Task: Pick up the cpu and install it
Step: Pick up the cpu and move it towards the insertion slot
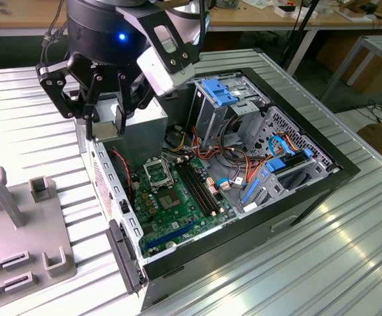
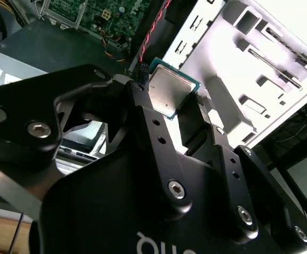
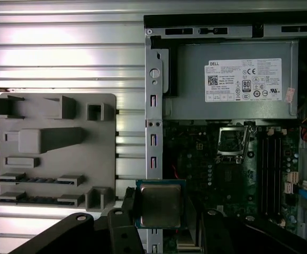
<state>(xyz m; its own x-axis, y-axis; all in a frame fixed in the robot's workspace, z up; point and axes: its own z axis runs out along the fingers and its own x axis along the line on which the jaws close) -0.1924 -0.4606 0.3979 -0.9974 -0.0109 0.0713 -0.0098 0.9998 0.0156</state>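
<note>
Gripper (image 3: 163, 219) holding the cpu (image 3: 160, 203) above the edge of the open computer case (image 1: 323, 181)

In both wrist views the black fingers (image 2: 143, 106) are clamped on opposite edges of the cpu, its dull metal face showing between them. In the first wrist view the cpu hangs over the case's metal side wall, between the grey fixture tray (image 3: 53, 153) and the green motherboard (image 3: 196, 159). The CPU socket (image 3: 233, 140) sits apart from it on the board, just beside the grey power supply (image 3: 233, 79) and next to the black memory slots (image 3: 272, 169)
</note>
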